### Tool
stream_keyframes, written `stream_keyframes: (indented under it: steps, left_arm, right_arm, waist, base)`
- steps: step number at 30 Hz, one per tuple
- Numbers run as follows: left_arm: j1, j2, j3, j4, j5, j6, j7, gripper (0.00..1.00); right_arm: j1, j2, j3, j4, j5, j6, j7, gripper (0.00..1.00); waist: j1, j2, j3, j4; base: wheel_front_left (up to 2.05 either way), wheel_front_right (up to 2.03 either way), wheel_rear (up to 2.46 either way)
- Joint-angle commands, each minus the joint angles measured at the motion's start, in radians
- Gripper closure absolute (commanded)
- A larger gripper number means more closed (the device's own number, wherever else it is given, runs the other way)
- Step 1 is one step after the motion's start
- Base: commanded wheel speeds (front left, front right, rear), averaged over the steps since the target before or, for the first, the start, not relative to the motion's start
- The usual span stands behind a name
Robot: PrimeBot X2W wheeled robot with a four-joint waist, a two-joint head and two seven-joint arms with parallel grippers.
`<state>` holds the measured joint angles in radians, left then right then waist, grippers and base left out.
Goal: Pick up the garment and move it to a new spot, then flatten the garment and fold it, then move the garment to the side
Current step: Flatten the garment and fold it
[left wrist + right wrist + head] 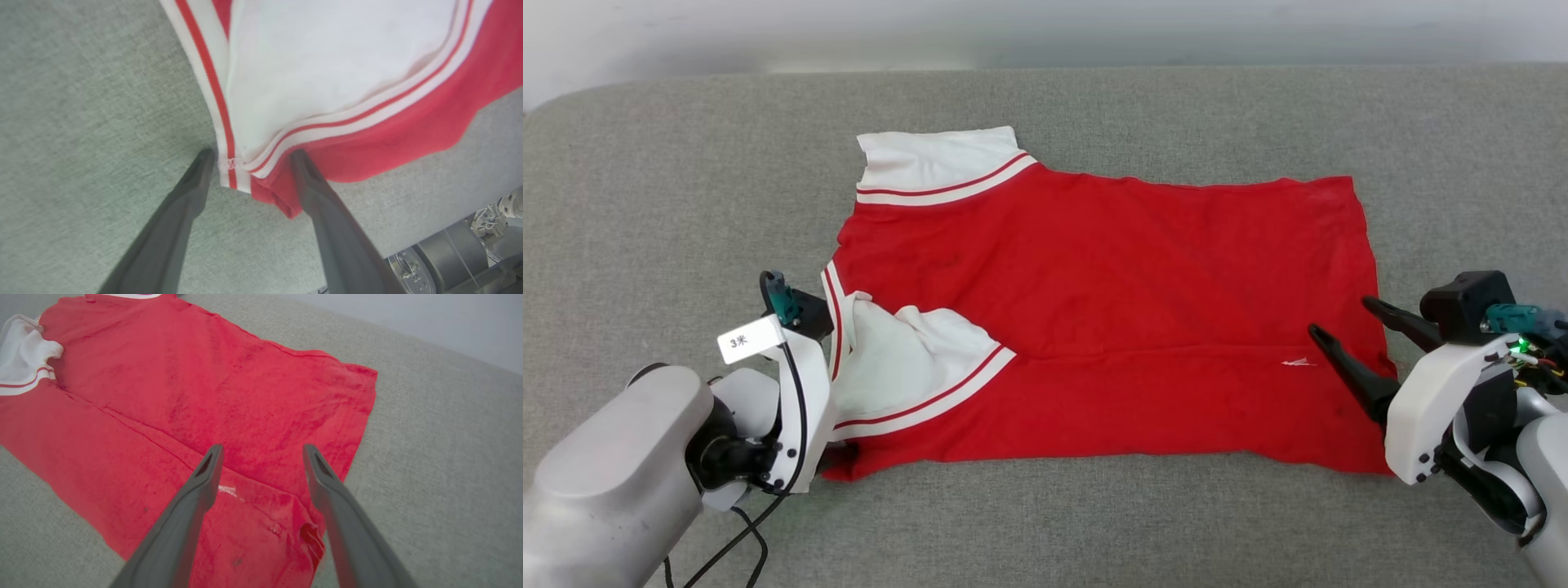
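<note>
The garment (pixel 1111 286) flat, long axis left-right, sleeves pointing left.
Jaws wide: left gripper (pixel 251 157) at near sleeve (pixel 907 359), right gripper (pixel 1339 315) over hem (pixel 1368 245).

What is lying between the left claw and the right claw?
The garment, flat on the grey cushion: in the head view its red body, with one white sleeve folded onto it, stretches from the open left claw to the open right claw.
</note>
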<state>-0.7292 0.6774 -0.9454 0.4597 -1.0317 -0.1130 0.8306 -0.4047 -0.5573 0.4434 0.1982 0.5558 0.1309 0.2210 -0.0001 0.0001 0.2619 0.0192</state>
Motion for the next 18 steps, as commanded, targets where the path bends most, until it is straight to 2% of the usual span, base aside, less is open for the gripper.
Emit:
stream_keyframes:
  steps: [1, 6, 10, 18]
  left_arm:
    - [0.054, -0.038, -0.045, 0.032, 0.010, -0.004, -0.017, 1.00]
    - [0.034, -0.026, -0.061, 0.013, 0.018, -0.013, -0.037, 1.00]
    - [0.010, -0.005, -0.063, -0.028, 0.014, -0.017, -0.065, 1.00]
    - [0.001, 0.036, -0.075, -0.114, -0.005, -0.017, -0.096, 1.00]
  right_arm:
    - [-0.017, 0.003, -0.004, -0.001, 0.012, 0.000, 0.004, 0.00]
    - [-0.040, -0.034, -0.007, -0.017, 0.021, 0.000, 0.028, 0.00]
    - [-0.079, -0.091, 0.001, -0.045, 0.043, 0.000, 0.111, 0.00]
    - [-0.159, -0.239, 0.080, -0.129, 0.179, 0.000, 0.537, 0.00]
  waist:
    - [0.0001, -0.0001, -0.007, 0.001]
    - [0.0001, -0.0001, -0.033, 0.009]
    - [0.0001, -0.0001, -0.063, 0.021]
    - [0.0001, -0.0001, -0.088, 0.031]
  base:
    - [0.00, 0.00, 0.00]
    - [0.00, 0.00, 0.00]
    - [0.00, 0.00, 0.00]
    - [0.00, 0.00, 0.00]
